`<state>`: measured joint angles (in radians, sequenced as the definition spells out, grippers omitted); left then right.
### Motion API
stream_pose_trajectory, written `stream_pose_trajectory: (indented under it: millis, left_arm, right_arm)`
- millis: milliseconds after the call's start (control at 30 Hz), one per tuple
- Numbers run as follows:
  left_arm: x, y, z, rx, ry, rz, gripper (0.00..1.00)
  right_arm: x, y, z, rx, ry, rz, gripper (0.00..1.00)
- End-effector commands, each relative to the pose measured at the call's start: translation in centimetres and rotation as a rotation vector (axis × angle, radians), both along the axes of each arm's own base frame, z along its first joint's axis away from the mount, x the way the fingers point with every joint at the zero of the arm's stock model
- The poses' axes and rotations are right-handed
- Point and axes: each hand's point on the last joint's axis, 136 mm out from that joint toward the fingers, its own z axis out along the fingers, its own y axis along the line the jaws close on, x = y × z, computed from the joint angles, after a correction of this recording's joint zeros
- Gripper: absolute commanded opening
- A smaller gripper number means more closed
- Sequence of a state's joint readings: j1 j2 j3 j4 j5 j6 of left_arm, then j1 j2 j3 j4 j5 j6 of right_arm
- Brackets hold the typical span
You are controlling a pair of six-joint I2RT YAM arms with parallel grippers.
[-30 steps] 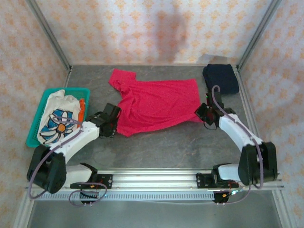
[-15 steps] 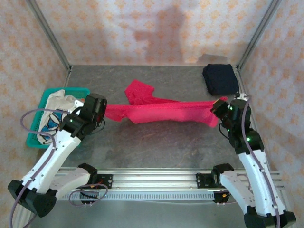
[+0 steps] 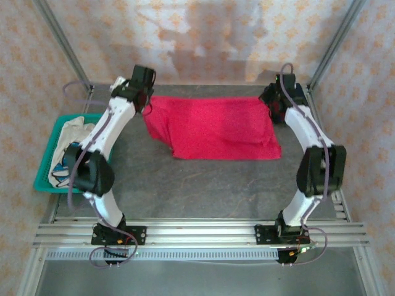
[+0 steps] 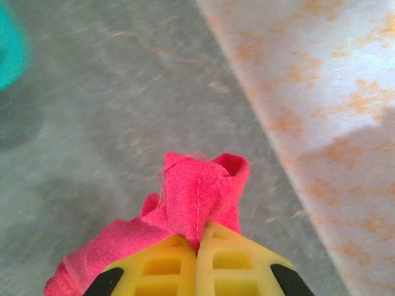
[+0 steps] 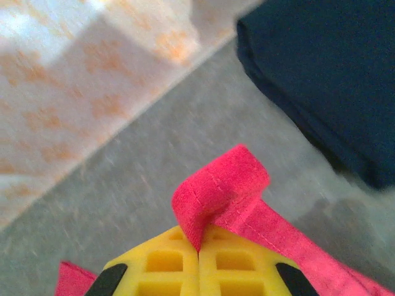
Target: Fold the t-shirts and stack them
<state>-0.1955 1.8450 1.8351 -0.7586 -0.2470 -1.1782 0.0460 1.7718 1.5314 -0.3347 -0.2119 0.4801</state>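
Note:
The bright red t-shirt (image 3: 213, 126) hangs spread out over the far half of the table, its far edge held up at both corners. My left gripper (image 3: 145, 98) is shut on the far left corner; a bunched red corner (image 4: 200, 191) sticks out between the yellow fingers (image 4: 157, 265). My right gripper (image 3: 273, 100) is shut on the far right corner, a red hem loop (image 5: 219, 191) pinched in it. The dark navy folded t-shirt (image 5: 327, 74) lies just right of that gripper, mostly hidden behind the right arm from above. The white flower-print t-shirt (image 3: 65, 151) sits in the basket.
A teal plastic basket (image 3: 46, 169) stands at the left edge of the table. The patterned back wall (image 3: 203, 37) is close behind both grippers, with metal frame posts (image 3: 62, 43) at the corners. Grey table (image 3: 203, 191) lies in front of the red shirt.
Both arms have swung from the near side to the far side of the table, carrying the red shirt's held edge through the air. The shirt now hangs spread out.

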Motion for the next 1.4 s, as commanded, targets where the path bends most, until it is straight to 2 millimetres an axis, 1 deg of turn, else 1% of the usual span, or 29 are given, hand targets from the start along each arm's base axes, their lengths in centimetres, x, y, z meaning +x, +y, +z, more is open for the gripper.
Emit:
stream_pose_trajectory:
  millis: [0,33,67,100,133,167,233,300,367,433,467,533,567,633,667,733,800,833,900,967,1000,1100,1167,1267,1367]
  left_arm:
    - [3.9,0.9,4.2,0.078,-0.047,-0.032,0.0]
    - [5.0,1.0,5.9,0.085,-0.081,-0.036,0.0]
    - [5.7,1.1,7.2,0.09,-0.107,-0.039,0.0]
    - [6.5,1.3,9.5,0.091,-0.164,-0.042,0.0]
    - [6.9,1.4,11.3,0.089,-0.212,-0.046,0.0]
    - [7.1,1.6,13.4,0.083,-0.274,-0.051,0.0]
    - [6.6,2.3,17.0,0.069,-0.372,-0.055,0.0]
    - [4.7,3.2,20.4,0.092,-0.434,-0.047,0.0]
    - [2.3,4.0,22.6,0.127,-0.455,-0.041,0.0]
    - [-0.2,4.8,24.0,0.175,-0.463,-0.032,0.0]
    - [-1.7,5.3,24.2,0.194,-0.465,-0.022,0.0]
    - [-4.1,6.0,23.4,0.23,-0.456,-0.008,0.0]
    - [-5.4,6.3,22.3,0.248,-0.437,-0.003,0.0]
    - [-7.7,6.8,19.4,0.264,-0.373,-0.002,0.0]
    - [-8.9,6.9,17.4,0.263,-0.338,-0.005,0.0]
    - [-11.0,6.8,13.0,0.243,-0.273,-0.024,0.0]
    - [-13.7,6.6,7.5,0.202,-0.186,-0.041,0.0]
    - [-15.0,6.4,4.8,0.18,-0.139,-0.047,0.0]
    - [-18.1,6.1,-1.2,0.118,-0.045,-0.047,0.0]
    - [-20.3,5.4,-5.6,0.078,0.031,-0.078,0.0]
    - [-21.4,5.1,-7.6,0.058,0.075,-0.088,0.0]
    - [-23.6,4.2,-11.9,0.019,0.181,-0.114,0.0]
    - [-24.4,3.7,-13.8,0.005,0.223,-0.114,0.0]
    - [-25.0,3.1,-15.8,0.008,0.276,-0.122,0.0]
    - [-25.8,2.9,-17.0,0.027,0.329,-0.122,0.0]
  right_arm:
    - [4.3,-0.2,8.1,0.017,-0.223,0.025,0.0]
    - [4.9,-0.1,10.2,0.028,-0.272,0.032,0.0]
    - [5.1,0.0,12.4,0.036,-0.324,0.042,0.0]
    - [5.1,0.0,14.8,0.04,-0.379,0.048,0.0]
    - [4.8,0.0,16.8,0.039,-0.42,0.055,0.0]
    - [4.2,0.0,19.3,0.034,-0.473,0.062,0.0]
    - [2.4,-0.2,23.7,0.017,-0.569,0.069,0.0]
    - [-0.1,-0.5,27.6,0.003,-0.667,0.075,0.0]
    - [-2.4,-0.7,29.7,-0.006,-0.723,0.084,0.0]
    - [-4.2,-1.0,30.1,-0.006,-0.734,0.089,0.0]
    - [-4.9,-1.0,29.7,-0.003,-0.726,0.102,0.0]
    - [-5.6,-0.8,27.0,0.001,-0.672,0.124,0.0]
    - [-6.2,-0.4,25.4,-0.001,-0.642,0.148,0.0]
    - [-7.4,0.3,21.4,0.011,-0.569,0.192,0.0]
    - [-8.2,0.7,19.1,0.022,-0.526,0.212,0.0]
    - [-10.0,1.2,14.2,0.037,-0.429,0.239,0.0]
    - [-12.4,1.9,8.2,0.074,-0.313,0.267,0.0]
    - [-13.8,2.2,6.0,0.088,-0.268,0.274,0.0]
    - [-16.6,3.0,0.5,0.133,-0.148,0.302,0.0]
    - [-19.0,3.2,-3.8,0.162,-0.036,0.299,0.0]
    - [-20.2,3.5,-5.7,0.186,0.009,0.303,0.0]
    - [-22.7,3.6,-9.5,0.214,0.118,0.285,0.0]
    - [-23.7,3.5,-11.0,0.239,0.168,0.257,0.0]
    - [-25.1,3.4,-12.9,0.275,0.255,0.206,0.0]
    - [-26.8,2.4,-14.4,0.244,0.355,0.149,0.0]
